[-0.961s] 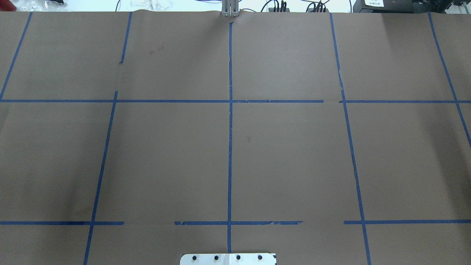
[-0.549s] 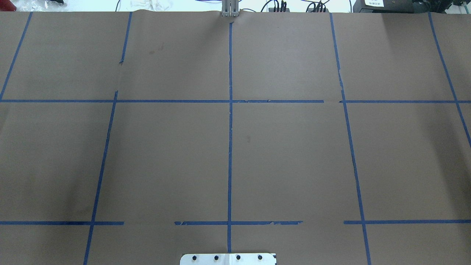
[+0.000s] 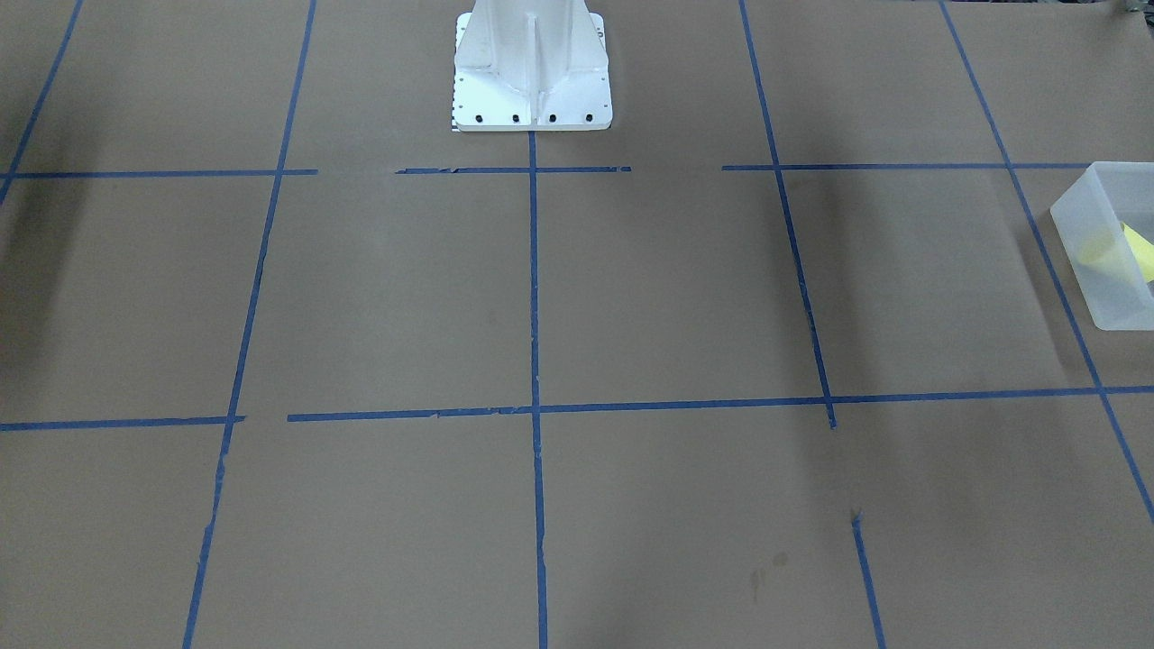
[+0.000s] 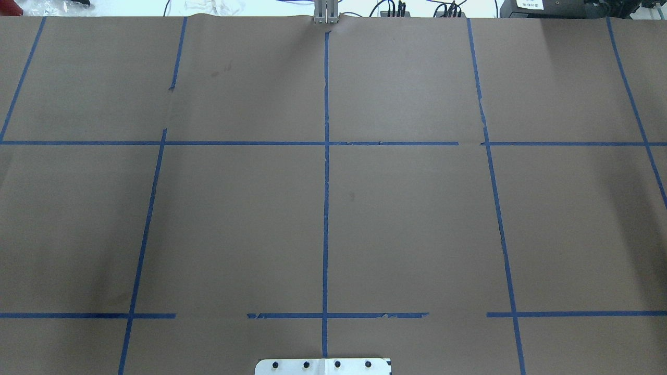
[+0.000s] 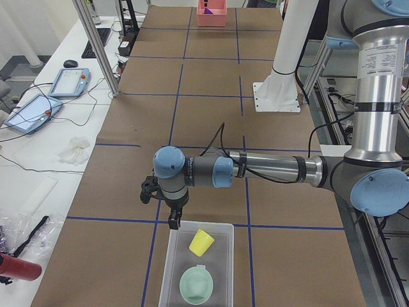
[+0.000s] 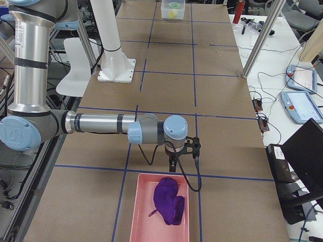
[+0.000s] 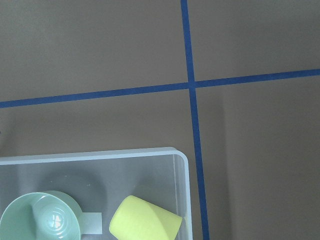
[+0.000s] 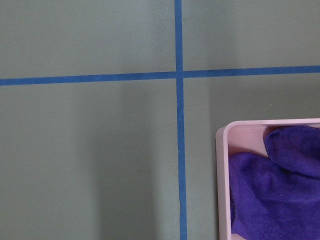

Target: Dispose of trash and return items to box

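The frosted box [image 5: 220, 268] sits at the table's left end. The yellow cup [image 5: 201, 242] lies on its side inside it, and the pale green bowl [image 5: 195, 285] stands upright beside it. The left wrist view shows the box [image 7: 183, 167], the cup [image 7: 145, 222] and the bowl [image 7: 40, 220] from above. My left gripper [image 5: 174, 222] hangs just over the box's near rim; it is open. My right gripper [image 6: 173, 165] hangs by the rim of a pink tray [image 6: 143, 212] holding a purple cloth [image 6: 169, 201]; it is open too.
The front-facing view catches the box [image 3: 1113, 288] at its right edge, with the cup [image 3: 1113, 245] showing inside. The right wrist view shows the pink tray's corner [image 8: 221, 165] and the cloth [image 8: 270, 190]. The white robot base [image 3: 532, 72] stands at the middle of the table's long edge. Blue tape lines cross the brown paper.
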Tool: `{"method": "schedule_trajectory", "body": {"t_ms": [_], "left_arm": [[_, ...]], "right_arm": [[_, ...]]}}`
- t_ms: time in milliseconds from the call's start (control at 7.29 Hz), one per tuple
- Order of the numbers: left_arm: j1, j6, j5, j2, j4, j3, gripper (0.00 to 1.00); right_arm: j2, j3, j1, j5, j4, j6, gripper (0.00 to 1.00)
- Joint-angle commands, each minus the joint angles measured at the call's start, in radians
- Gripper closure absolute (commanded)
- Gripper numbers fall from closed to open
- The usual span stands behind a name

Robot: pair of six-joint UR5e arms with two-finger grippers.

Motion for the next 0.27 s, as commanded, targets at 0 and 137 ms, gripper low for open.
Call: {"method": "schedule_trajectory", "body": {"t_ms": [0,137], "left_arm": [[0.000,0.000,-0.002,0.000,-0.002,0.000,0.00],[0.000,0.000,0.000,0.000,-0.002,0.000,0.00]], "right_arm": [[0.000,0.000,0.000,0.001,0.000,0.002,0.00],[0.000,0.000,0.000,0.001,0.000,0.000,0.00]]}}
